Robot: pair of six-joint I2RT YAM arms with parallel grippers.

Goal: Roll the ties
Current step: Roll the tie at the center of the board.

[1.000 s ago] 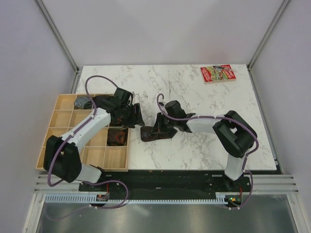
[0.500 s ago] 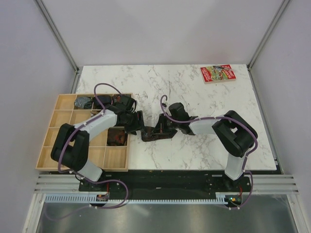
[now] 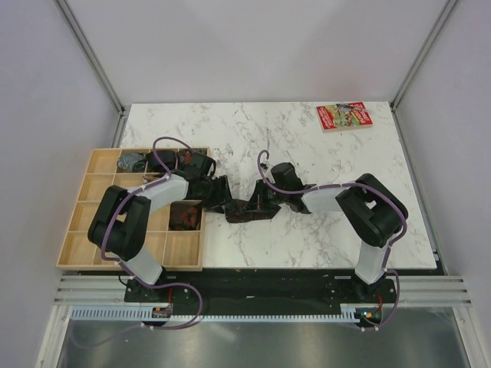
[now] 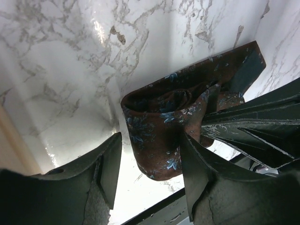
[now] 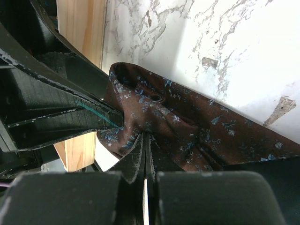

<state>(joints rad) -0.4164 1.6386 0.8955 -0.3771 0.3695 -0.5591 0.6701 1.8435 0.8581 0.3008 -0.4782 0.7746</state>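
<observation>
Just beside the wooden tray [image 3: 77,201], the right hand [image 5: 145,143] pinches the tie [image 4: 161,119] on the counter [image 3: 307,138] while the left hand [image 4: 150,157] stands spread around its rolled end.

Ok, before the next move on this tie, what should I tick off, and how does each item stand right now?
1. Right gripper pinched on the tie: ok, its fingers are closed on the fabric.
2. Left gripper open around the rolled end: ok, one finger on either side, not clamped.
3. Roll tight and even: not ok, the coil looks loose and crumpled.
4. Tie resting on the marble table, beside the wooden tray rather than on it: ok.
5. Length left to roll: cannot tell, the grippers cover much of the strip.
</observation>
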